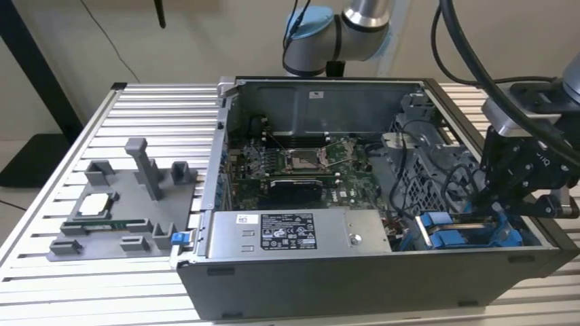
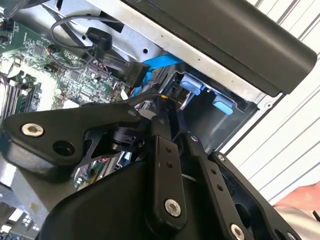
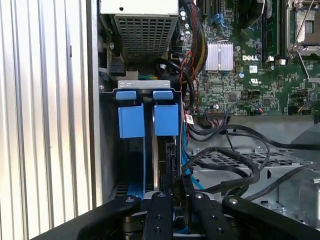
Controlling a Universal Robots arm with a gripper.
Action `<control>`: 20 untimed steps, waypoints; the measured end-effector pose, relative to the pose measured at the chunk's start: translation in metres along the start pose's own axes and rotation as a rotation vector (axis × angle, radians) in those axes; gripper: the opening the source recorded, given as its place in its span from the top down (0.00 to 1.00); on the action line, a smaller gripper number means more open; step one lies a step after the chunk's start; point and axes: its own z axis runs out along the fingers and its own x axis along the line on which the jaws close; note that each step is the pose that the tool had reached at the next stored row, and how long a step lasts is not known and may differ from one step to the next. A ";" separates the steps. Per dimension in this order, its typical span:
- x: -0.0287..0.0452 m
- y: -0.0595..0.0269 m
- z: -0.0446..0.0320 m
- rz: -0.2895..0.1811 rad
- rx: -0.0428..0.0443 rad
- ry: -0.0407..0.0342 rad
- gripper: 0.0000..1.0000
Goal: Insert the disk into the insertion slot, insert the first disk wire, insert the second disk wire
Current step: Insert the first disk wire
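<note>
Slatted counter (image 1: 136, 115), open PC case (image 1: 363, 278): hand (image 3: 178, 194) clenched on disk (image 3: 166, 155) wire, disk edge-on in insertion slot (image 3: 136, 120) at case corner.

We look at an open computer case (image 1: 363, 278) that stands on a slatted metal table (image 1: 109, 299).

The black gripper (image 1: 496, 207) hangs over the corner of the case at the exterior view's right, just above the blue tabs of the insertion slot (image 1: 449, 238). Beside the slot we see the grey power-supply box (image 1: 299, 234) with its sticker, and behind it the green motherboard (image 1: 299, 159). At the exterior view's left, a grey fixture plate (image 1: 122, 187) carries a processor chip (image 1: 95, 204).
</note>
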 end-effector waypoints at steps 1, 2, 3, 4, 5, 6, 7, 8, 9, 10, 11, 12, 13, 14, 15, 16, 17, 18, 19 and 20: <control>0.0000 0.0000 0.0002 0.001 0.0001 0.0000 1.00; -0.0001 0.0000 0.0004 0.002 0.0001 0.0000 1.00; -0.0001 -0.0001 0.0007 0.002 0.0002 -0.0002 1.00; -0.0002 -0.0001 0.0009 0.003 0.0002 -0.0002 1.00; -0.0003 -0.0001 0.0012 0.003 0.0003 -0.0004 1.00; -0.0003 -0.0001 0.0013 0.003 0.0003 -0.0002 1.00; -0.0004 -0.0001 0.0015 0.004 0.0004 -0.0001 1.00; -0.0004 -0.0002 0.0017 0.004 0.0004 0.0002 1.00; -0.0003 -0.0002 0.0020 0.005 0.0004 0.0001 1.00; -0.0003 -0.0004 0.0024 0.005 0.0005 0.0000 1.00; -0.0002 -0.0004 0.0029 0.006 0.0005 -0.0002 1.00; -0.0002 -0.0005 0.0033 0.006 0.0005 -0.0001 1.00; -0.0002 -0.0006 0.0040 0.006 0.0005 -0.0003 1.00; -0.0001 -0.0007 0.0047 0.006 0.0005 -0.0004 1.00; 0.0000 -0.0008 0.0054 0.006 0.0005 -0.0004 1.00; 0.0000 -0.0010 0.0061 0.006 0.0006 -0.0003 1.00; 0.0001 -0.0011 0.0065 0.006 0.0005 0.0001 1.00; 0.0001 -0.0012 0.0070 0.006 0.0005 0.0003 1.00; 0.0002 -0.0014 0.0076 0.006 0.0005 0.0007 1.00; 0.0002 -0.0015 0.0084 0.006 0.0006 0.0008 1.00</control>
